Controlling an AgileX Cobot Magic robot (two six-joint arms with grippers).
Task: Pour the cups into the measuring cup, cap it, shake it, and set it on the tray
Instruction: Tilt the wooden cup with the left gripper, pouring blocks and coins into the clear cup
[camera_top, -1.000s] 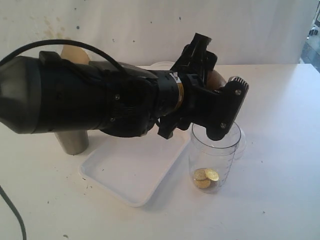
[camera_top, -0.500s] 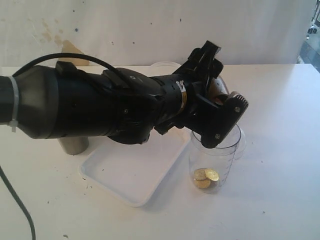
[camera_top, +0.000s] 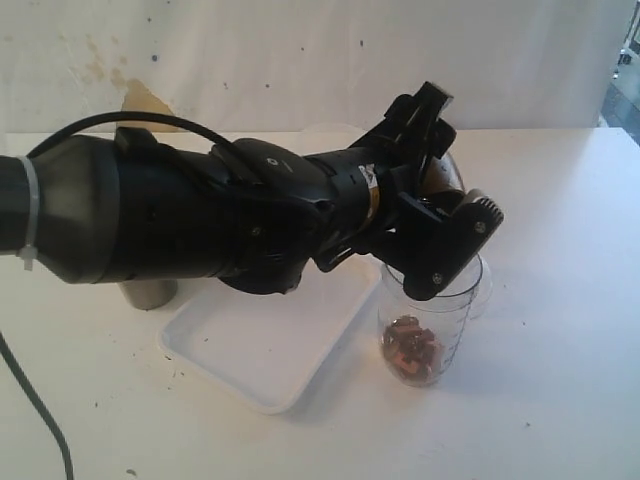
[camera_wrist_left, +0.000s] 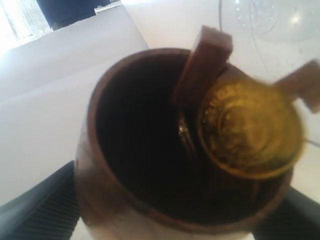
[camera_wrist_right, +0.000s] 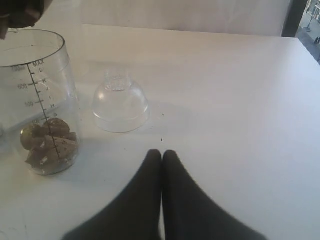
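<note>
"Two cups first. Where is the rounded brown wooden cup (camera_top: 443, 176)?"

"Tipped over the mouth of the clear plastic measuring cup with printed marks (camera_top: 430, 310), right above its rim. The left jaws grip it by its sides. In the left wrist view the ribbed black pads (camera_wrist_left: 42, 205) press on its wall."

"Anything at its lip?"

"A gold coin (camera_wrist_left: 250, 130) and a brown block (camera_wrist_left: 202, 65) sit there, and a second block shows blurred just past the rim. A heap of brown blocks and gold coins (camera_wrist_right: 50, 142) lies at the bottom of the measuring cup."

"And the tall tapered steel tumbler (camera_top: 150, 292)?"

"Upright on the white counter (camera_top: 560, 400), well apart from the measuring cup, beyond the tray and mostly hidden behind the black left arm (camera_top: 200, 220)."

"The tray?"

"The shallow white rectangular tray (camera_top: 250, 350) lies just beside the measuring cup, on the left arm's side. Whether they touch, I cannot tell."

"The cap?"

"The clear plastic dome cap with a narrow neck (camera_wrist_right: 120, 102) stands neck up on the counter, near the measuring cup on the right arm's side, not touching it."

"Right jaws?"

"Closed tight, black fingers (camera_wrist_right: 145, 200) pressed together with nothing between them, over the counter on the cap's side of the measuring cup."
</note>
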